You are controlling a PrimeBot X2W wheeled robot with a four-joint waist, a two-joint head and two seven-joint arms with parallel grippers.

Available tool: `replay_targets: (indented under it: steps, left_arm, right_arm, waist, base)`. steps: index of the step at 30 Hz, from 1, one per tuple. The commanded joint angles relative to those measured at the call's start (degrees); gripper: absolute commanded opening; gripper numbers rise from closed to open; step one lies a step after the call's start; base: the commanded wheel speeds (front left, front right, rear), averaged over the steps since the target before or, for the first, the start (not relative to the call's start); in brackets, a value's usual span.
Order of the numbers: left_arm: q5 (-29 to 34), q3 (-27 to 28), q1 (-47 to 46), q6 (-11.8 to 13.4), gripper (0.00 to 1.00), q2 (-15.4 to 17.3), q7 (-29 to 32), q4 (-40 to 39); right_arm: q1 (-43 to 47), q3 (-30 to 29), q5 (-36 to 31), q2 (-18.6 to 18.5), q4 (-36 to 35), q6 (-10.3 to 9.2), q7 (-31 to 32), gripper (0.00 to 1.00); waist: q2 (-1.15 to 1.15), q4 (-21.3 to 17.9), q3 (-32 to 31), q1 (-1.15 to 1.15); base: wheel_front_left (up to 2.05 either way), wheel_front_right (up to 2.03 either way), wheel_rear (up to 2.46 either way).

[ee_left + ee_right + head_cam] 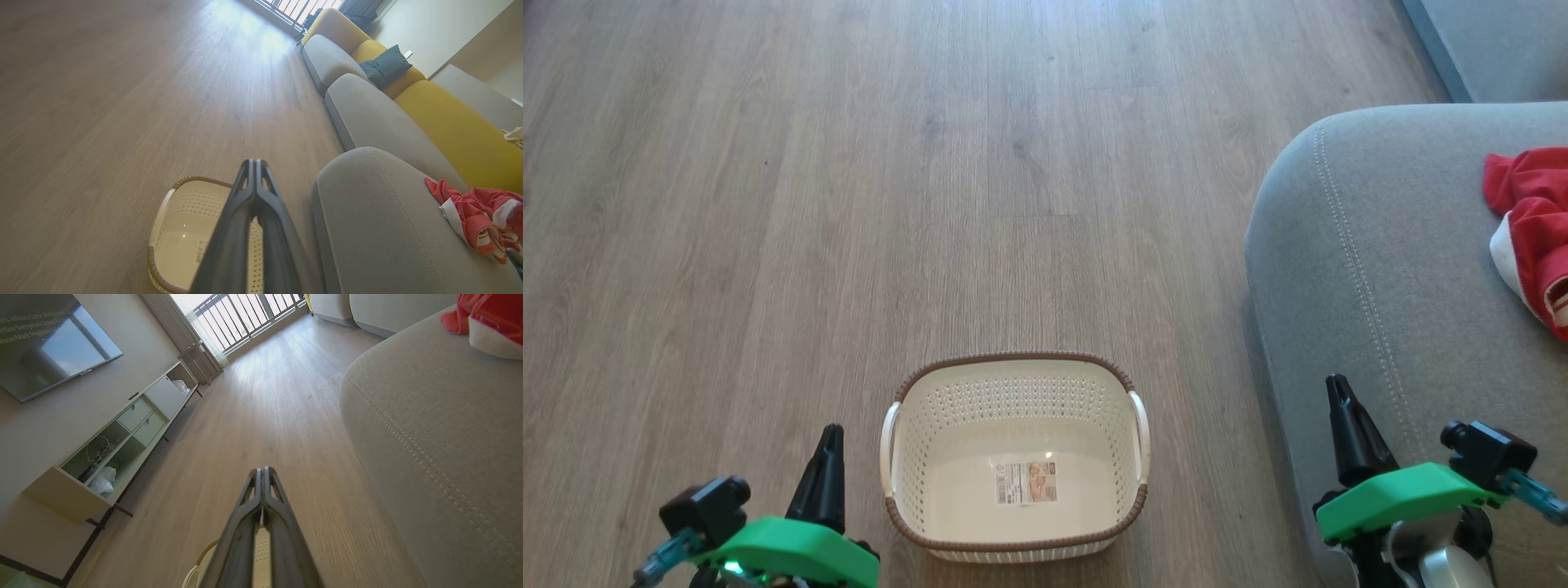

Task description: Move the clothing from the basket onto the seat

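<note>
In the head view, the basket [1013, 400] is being shown on the floor [768, 204], its sticker [1026, 483] uncovered. The clothing [1535, 229] is lying on the seat [1380, 286], right of the basket and farther off. The left gripper [831, 433] is being held clenched just left of the basket, the right gripper [1338, 388] clenched well to its right. In each wrist view, the fingers are being pressed together, nothing grasped.
</note>
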Motion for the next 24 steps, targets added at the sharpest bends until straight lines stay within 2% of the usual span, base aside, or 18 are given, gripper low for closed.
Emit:
replay_targets:
  steps: [1,24]
  left_arm:
    - [-1.85,1.25,-2.76,-0.47,0.00,0.61,0.37,-1.56]
    - [-15.82,3.61,-4.66,-2.17,0.00,0.88,3.75,-0.26]
  right_arm:
    - [-2.92,-0.28,1.95,-0.57,-2.09,-0.01,0.35,0.00]
    - [-3.55,-1.76,15.94,-0.69,-2.28,-0.01,3.86,0.00]
  waist:
    - [0.00,-0.01,0.00,0.00]
    - [0.00,-0.14,0.08,0.00]
  base:
    - [0.00,0.00,0.00]
    - [0.00,0.00,0.00]
